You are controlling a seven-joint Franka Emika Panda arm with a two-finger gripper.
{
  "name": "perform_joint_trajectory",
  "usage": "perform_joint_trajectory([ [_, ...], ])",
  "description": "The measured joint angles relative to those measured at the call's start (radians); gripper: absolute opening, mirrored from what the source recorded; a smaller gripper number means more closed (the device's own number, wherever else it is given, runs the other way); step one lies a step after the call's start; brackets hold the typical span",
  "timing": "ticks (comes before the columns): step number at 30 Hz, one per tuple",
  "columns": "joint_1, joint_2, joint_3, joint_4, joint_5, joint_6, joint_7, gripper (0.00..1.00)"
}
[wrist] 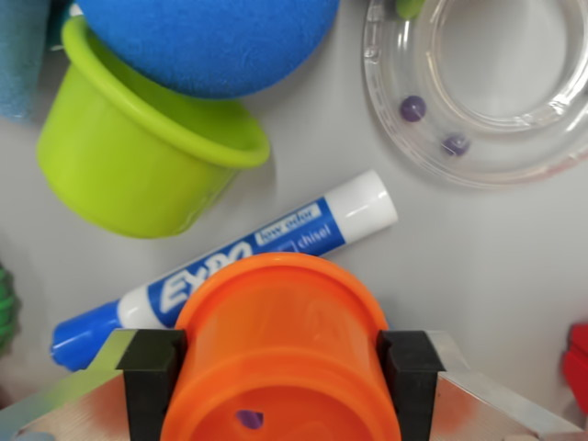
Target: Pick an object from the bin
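Orange plastic cup (280, 354): clamped between the two black fingers (152, 381) of the gripper (280, 386), at the bottom centre of the wrist view; a small purple spot shows inside it. Blue-and-white Expo marker (239, 262): lying on the pale bin floor (487, 266), partly hidden behind the cup. Lime green cup (138, 161): upper left, a blue foam ball (207, 41) seemingly resting in its mouth. Clear ring (478, 92) with purple beads: upper right.
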Motion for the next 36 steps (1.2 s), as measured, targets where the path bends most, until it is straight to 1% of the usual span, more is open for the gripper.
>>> perform_joint_trajectory([
  [5,-0.01,-0.056,0.013,-0.01,0.017,-0.046,-0.012,0.0],
  [10,-0.015,-0.098,0.021,-0.014,0.032,-0.083,-0.023,0.0],
  [15,-0.018,-0.154,0.028,-0.018,0.054,-0.137,-0.039,0.0],
  [25,-0.018,-0.252,0.031,-0.017,0.088,-0.236,-0.063,0.0],
  [26,-0.018,-0.257,0.031,-0.017,0.09,-0.241,-0.064,0.0],
  [30,-0.018,-0.292,0.031,-0.009,0.102,-0.286,-0.074,0.0],
  [36,-0.017,-0.342,0.031,0.004,0.114,-0.348,-0.082,0.0],
])
